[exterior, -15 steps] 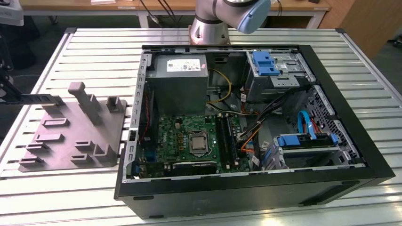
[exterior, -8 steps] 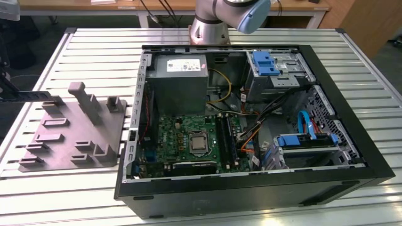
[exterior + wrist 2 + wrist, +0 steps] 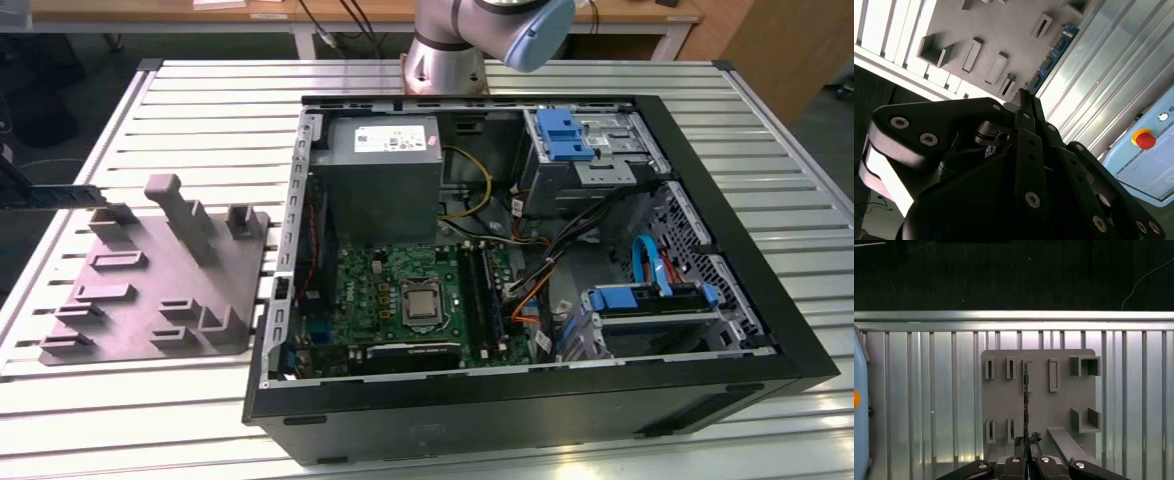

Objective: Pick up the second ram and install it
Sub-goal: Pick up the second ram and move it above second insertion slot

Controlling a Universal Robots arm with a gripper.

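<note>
- Exterior view's far left: a dark bar [image 3: 54,195] juts in level from the frame edge. Its tip is near the upright posts of the plate. Cannot tell what it is.
- Left: grey fixture plate [image 3: 134,290] lies flat on the slatted metal table [image 3: 200,100], just beside the case, with pockets and posts facing up.
- Gripper [image 3: 1024,97]: in both wrist views it hangs over the fixture plate [image 3: 1039,405]. The black jaws are closed on one end of the second ram [image 3: 1054,50].
- Second ram: a blue-green strip with black chips, reaching straight out from the fingertips. In the first wrist view it shows edge-on [image 3: 1025,390] as a thin line across the plate's middle slots. Cannot tell whether its far end touches the plate.
- Centre: black computer case [image 3: 534,400] lies open side up, with the arm [image 3: 454,40] rising behind it.
- Inside the case, left part: grey power-supply box [image 3: 384,150] sits above the green motherboard [image 3: 387,290] with its CPU socket [image 3: 424,305].
- Just right of the socket: dark memory slots [image 3: 474,290]. Cannot tell whether they are filled.
- Right: two drive cages with blue caddies [image 3: 557,125], and loose cables between them.
</note>
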